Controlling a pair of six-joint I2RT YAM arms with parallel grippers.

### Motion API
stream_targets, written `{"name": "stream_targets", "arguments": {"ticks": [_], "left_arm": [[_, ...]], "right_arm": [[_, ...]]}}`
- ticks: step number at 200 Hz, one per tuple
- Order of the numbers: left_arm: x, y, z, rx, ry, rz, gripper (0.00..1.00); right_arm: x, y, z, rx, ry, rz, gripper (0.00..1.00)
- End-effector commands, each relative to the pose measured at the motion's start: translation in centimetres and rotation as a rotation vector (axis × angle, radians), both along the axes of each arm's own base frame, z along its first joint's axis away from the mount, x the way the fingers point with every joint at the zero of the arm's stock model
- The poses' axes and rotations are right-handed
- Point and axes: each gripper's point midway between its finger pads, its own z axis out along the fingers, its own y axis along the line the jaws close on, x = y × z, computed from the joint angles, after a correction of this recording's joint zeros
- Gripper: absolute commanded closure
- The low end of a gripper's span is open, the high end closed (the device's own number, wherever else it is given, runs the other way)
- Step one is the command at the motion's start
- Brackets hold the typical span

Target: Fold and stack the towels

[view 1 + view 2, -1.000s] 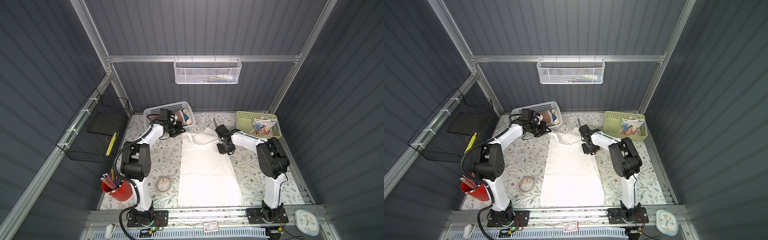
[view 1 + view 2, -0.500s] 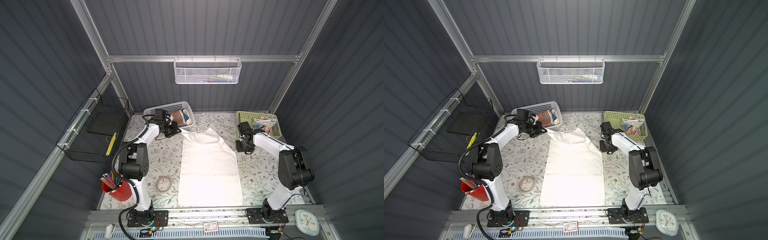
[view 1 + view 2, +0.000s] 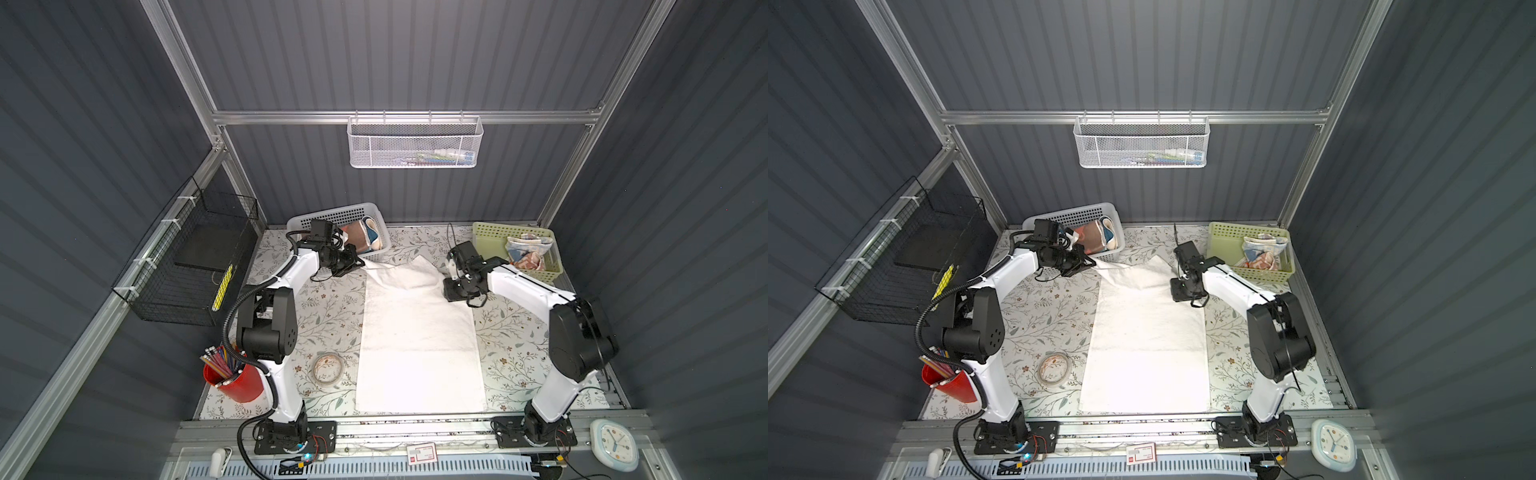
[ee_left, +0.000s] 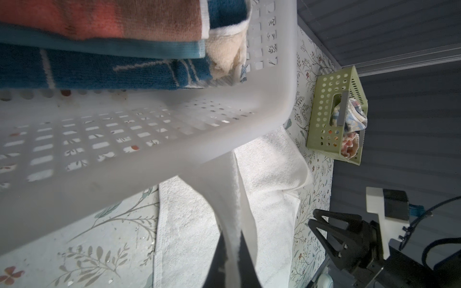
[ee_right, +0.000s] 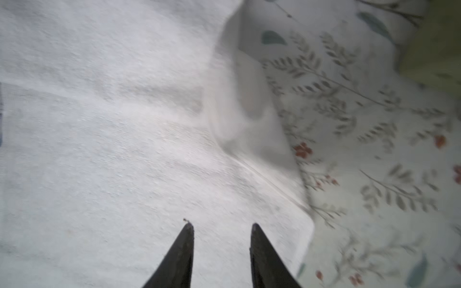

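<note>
Both top views: white towel (image 3: 417, 332) is spread flat mid-frame on the table (image 3: 328, 316), long axis running top to bottom of frame. Its upper end isn't square and rises to a peak at centre. Left gripper (image 3: 360, 262) is at the towel's upper-left corner, just below the white basket (image 3: 332, 211). That basket holds the coral towel (image 3: 356, 240) and the blue towel (image 3: 372, 232). Right gripper (image 3: 453, 291) is at the towel's right edge near the upper end, down-left of the green basket (image 3: 492, 235), which holds the lettered towel (image 3: 524, 248).

Left wrist: my left fingers (image 4: 217, 269), bottom centre, are clamped tight on a pinch of white towel edge. The cloth runs up from there under the white basket's rim.

Right wrist: blurred. Jaws stand partly apart with nothing between them, tips at bottom centre over white terry. I can't tell whether they touch it. The towel's edge is just right of the tips. A turned-over flap (image 5: 244, 104) lies ahead of them, up-right of centre.

My read: the coming move turns on that flap, which looks like the towel's upper-right corner folded inward. It lies ahead of the right gripper, roughly along the towel's long axis. The right arm is clearly nearer and the left is occupied. I'd take the corner with the right and pull the upper end square before any fold. With three towels in baskets, it's early in the task.
</note>
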Motion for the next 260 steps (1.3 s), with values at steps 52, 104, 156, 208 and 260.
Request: {"name": "stream_targets", "arguments": {"ticks": [52,104,156,208,260], "left_arm": [[3.0,-1.0,5.6,-0.037,-0.123,-0.039,1.0],[2.9,-1.2,6.3,-0.045,-0.144,-0.062,1.0],[-0.9,-3.3,6.4,-0.059,-0.163,-0.185,1.0],[-10.0,-5.3,1.4,0.058,-0.033,-0.34,1.0],[-15.1,-3.9,-5.0,0.085,0.147,-0.3,1.0]], "right_arm": [[5.8,0.8,-3.9,-0.075,0.035,0.001,0.61],[6.1,-7.3,-2.9,-0.156,0.056,-0.146,0.58],[2.2,-6.9,-3.0,-0.112,0.103,-0.109,0.57],[3.2,-5.1,2.9,-0.055,-0.015,-0.068,0.55],[9.8,-0.2,5.4,0.056,-0.12,0.053,0.51]]}}
